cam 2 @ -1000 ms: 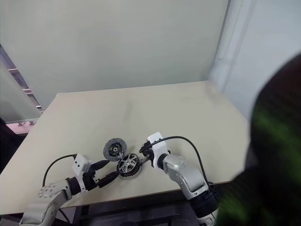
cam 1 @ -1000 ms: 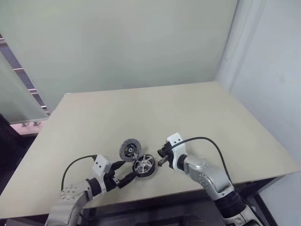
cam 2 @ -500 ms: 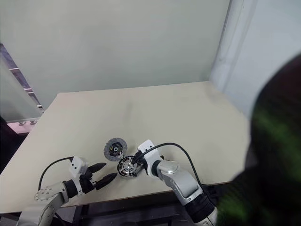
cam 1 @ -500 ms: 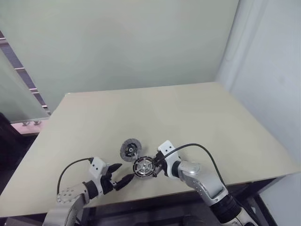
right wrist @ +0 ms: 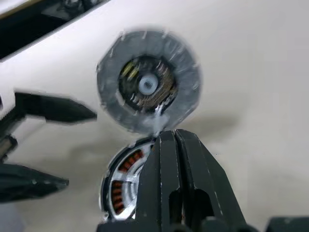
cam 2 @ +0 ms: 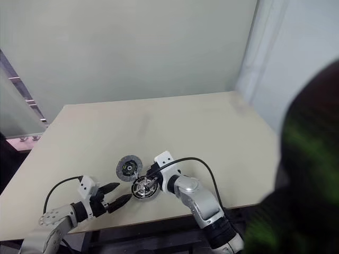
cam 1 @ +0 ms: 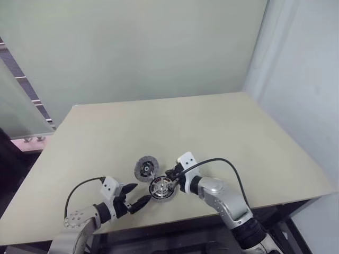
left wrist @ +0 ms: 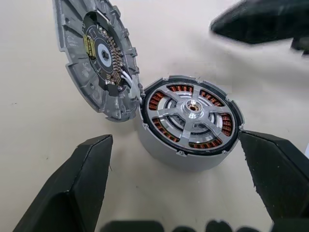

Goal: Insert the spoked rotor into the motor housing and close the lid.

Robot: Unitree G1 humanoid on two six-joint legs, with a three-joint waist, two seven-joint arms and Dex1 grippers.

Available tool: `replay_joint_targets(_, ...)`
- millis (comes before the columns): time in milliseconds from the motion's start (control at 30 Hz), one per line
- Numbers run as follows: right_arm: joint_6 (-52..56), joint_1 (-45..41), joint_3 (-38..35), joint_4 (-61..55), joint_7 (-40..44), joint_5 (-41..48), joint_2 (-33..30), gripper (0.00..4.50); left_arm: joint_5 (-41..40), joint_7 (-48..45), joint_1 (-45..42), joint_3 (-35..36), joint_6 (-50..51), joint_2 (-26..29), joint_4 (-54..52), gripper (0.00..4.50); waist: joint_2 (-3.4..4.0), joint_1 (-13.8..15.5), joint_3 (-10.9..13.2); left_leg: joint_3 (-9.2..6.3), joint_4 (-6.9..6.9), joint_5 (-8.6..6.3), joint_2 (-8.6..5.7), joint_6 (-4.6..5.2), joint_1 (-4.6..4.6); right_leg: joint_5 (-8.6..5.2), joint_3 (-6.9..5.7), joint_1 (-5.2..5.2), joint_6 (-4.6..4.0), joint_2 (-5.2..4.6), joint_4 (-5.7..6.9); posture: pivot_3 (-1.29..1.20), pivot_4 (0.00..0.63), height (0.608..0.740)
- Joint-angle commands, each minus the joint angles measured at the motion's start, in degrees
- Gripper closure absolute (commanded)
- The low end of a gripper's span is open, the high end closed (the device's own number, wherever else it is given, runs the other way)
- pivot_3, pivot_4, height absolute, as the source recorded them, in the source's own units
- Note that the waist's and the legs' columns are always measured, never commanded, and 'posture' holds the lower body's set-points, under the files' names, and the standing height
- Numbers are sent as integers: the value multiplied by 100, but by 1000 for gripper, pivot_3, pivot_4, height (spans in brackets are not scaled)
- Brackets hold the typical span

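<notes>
Already the spoked rotor (left wrist: 191, 116) sits inside the motor housing (left wrist: 181, 153), left claw (left wrist: 188, 188) spread, right claw (right wrist: 175, 140) pressed together.

Soft, even indoor light falls across the pale desk (cam 1: 222, 132), with no hard glare. In the right eye view a dark, green-mottled smear blots the frame from 3 to 5 o'clock. The lid (right wrist: 148, 79) is motion-blurred in the right wrist view, throwing a faint shadow toward 3 o'clock; the left wrist view renders the motor housing (left wrist: 190, 123) crisply, highlights glinting on its metal.
</notes>
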Motion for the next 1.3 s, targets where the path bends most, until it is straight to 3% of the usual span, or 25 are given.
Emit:
replay_joint_targets(33,-338,-24,196,633,47,-310,38,4452,-82,16,-43,113,-11,37,-224,0,-2,2,-1,0,1,0,-1,0,0,0,0,1,0,-1,0,0,0,740)
replay_joint_targets(167,-607,-46,279,1129,96,-560,-34,4452,-90,31,-13,133,-7,41,-259,0,-9,-4,-8,6,5,0,0,0,12,0,6,11,-1,-1,0,0,0,740)
replay_joint_targets(300,-520,-37,-3,595,352,-320,-69,4452,-91,46,13,124,-12,29,-279,0,-11,0,-10,6,6,0,5,-1,25,-6,3,24,-11,0,2,0,0,740)
replay_joint_targets(400,-114,-218,145,-79,868,-301,-454,4289,-84,32,14,99,-27,26,-243,0,-12,1,-10,3,17,0,0,-1,14,-6,3,20,-11,-1,0,0,0,740)
replay_joint_targets(500,371,-446,454,-560,1401,-366,-902,3598,-72,13,-9,75,-42,22,-191,0,-13,1,-10,6,21,0,-2,0,11,-6,6,20,-10,-3,-2,0,0,740)
replay_joint_targets(833,355,-1136,1359,-1083,2236,-968,-1734,25,57,-183,-35,-69,-23,151,-91,0,-17,1,-12,1,18,-1,2,0,12,-6,-7,16,-10,-1,3,0,0,740)
replay_joint_targets(1300,-176,-1540,2015,-833,2521,-1882,-1872,25,308,-486,67,-339,112,691,-290,0,-19,9,-12,3,17,-1,3,-1,12,-6,-7,13,-10,-2,3,0,0,740)
